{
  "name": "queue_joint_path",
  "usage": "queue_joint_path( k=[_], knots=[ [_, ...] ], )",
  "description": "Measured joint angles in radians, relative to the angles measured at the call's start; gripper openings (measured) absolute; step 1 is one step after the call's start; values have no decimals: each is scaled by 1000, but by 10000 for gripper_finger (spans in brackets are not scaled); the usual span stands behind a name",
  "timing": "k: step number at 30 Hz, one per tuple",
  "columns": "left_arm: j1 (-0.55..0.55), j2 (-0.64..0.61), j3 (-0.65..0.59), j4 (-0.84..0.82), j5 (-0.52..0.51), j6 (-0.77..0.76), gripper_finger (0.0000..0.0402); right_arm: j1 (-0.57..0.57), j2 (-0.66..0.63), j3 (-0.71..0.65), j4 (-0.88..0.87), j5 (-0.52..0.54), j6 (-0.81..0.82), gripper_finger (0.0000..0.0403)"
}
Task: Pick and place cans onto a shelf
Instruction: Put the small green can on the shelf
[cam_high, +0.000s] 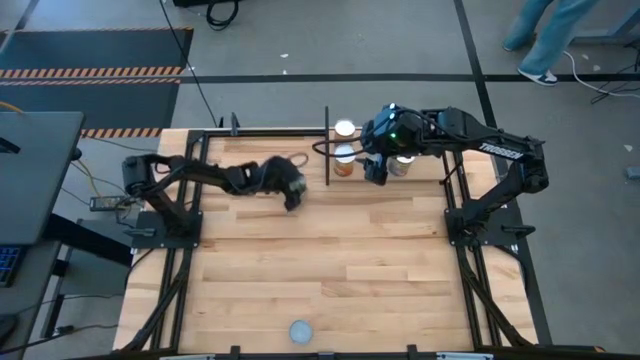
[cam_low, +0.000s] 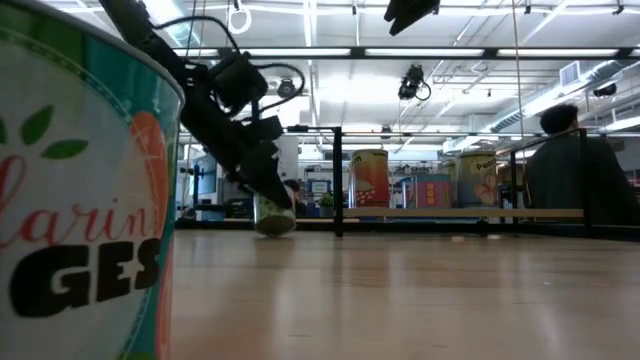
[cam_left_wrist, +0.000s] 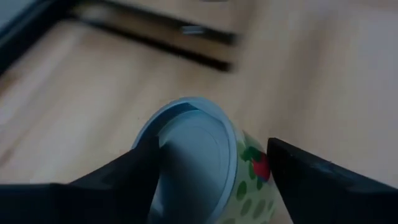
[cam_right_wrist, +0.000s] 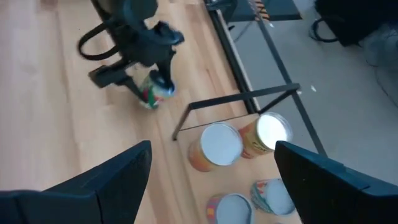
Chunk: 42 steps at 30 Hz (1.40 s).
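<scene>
My left gripper is left of the table's middle, shut on a can with a green, red-spotted label, also seen in the low view. My right gripper hangs open and empty above the shelf at the far edge. Several cans stand upright on the shelf's board: an orange-sided one with a white top, a yellow one and two more nearer. One more can stands alone at the near edge, filling the left of the low view. My left gripper has the can's round side between its two fingers, just behind the blue-grey rimmed end that faces the wrist camera. The fingers slant down from the table's left. The can is tilted, its lower end at or just above the tabletop.
The shelf's thin black posts and rails stand around the cans. The arms' black base frames line both sides of the table. A person sits beyond the far edge, and another stands on the floor at the back right.
</scene>
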Motion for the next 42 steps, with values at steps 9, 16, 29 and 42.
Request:
queue_joint_path(
  k=[9,16,29,42],
  knots=[
    [-289,2,-2,73,-128,37,286,115,8,-52,63,-80,-56,348],
    [-470,2,-1,78,-284,31,286,261,9,-290,263,-111,-30,348],
    [-573,-167,277,-655,-483,-125,286,261,118,-490,606,-117,2,366],
    [-566,-445,180,-1105,-553,-499,264,108,465,-344,739,-194,-134,399]
  ],
)
